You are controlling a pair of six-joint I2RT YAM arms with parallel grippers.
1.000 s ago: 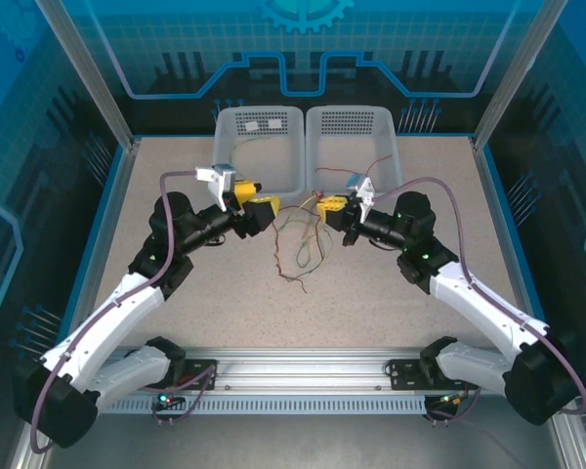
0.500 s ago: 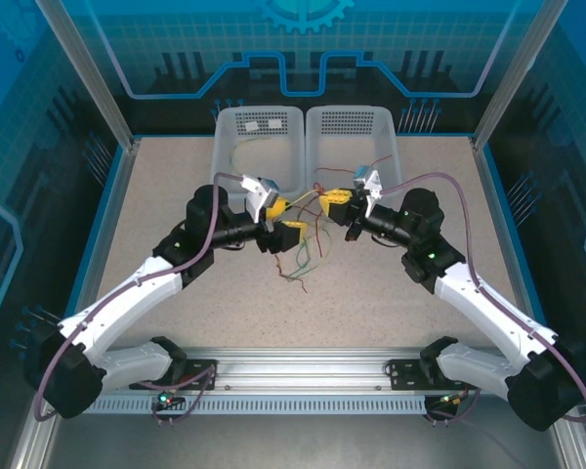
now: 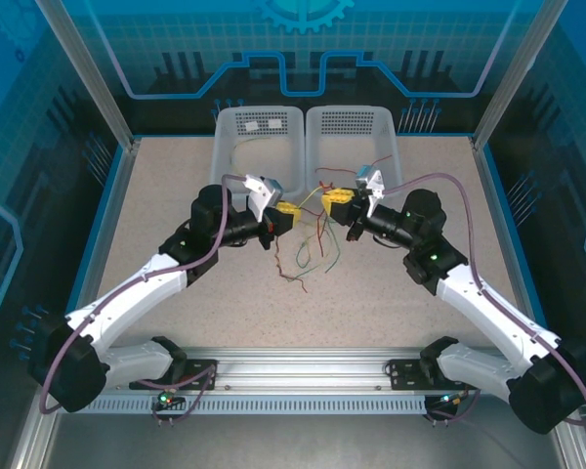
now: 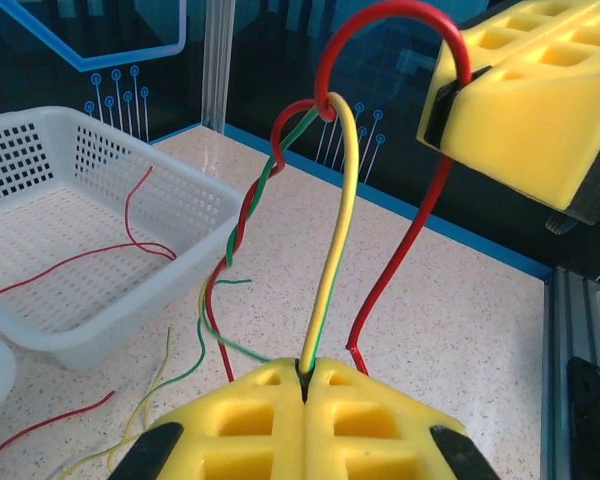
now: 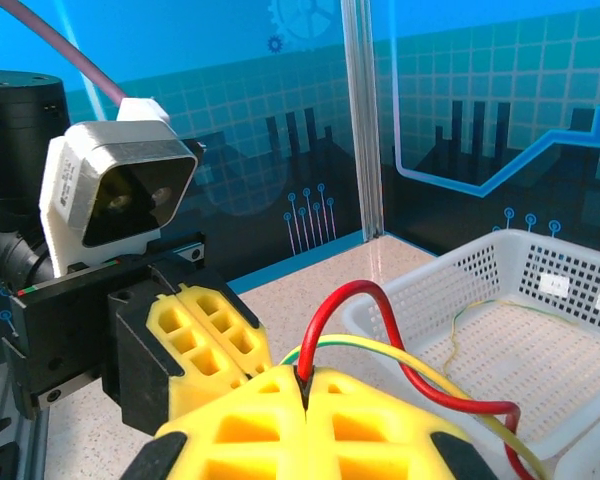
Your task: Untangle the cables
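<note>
Two white baskets sit at the far edge. The left basket [image 3: 259, 109] has a yellowish wire [image 5: 460, 330] in it, the right basket [image 3: 352, 109] a red wire [image 4: 80, 262]. Both arms reach toward the middle. The left gripper [image 3: 285, 217] has its jaws pinching a yellow-green strand and the right gripper [image 3: 330, 203] pinches a red one. The cables [image 3: 308, 244] dangle between them down to the surface [image 3: 176, 176].

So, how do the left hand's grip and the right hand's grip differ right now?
The left hand pinches the yellow wire; the right hand pinches the red wire. The left hand's wire rises nearly straight; the right hand's arcs in a loop. Both hands are shut and face each other.
</note>
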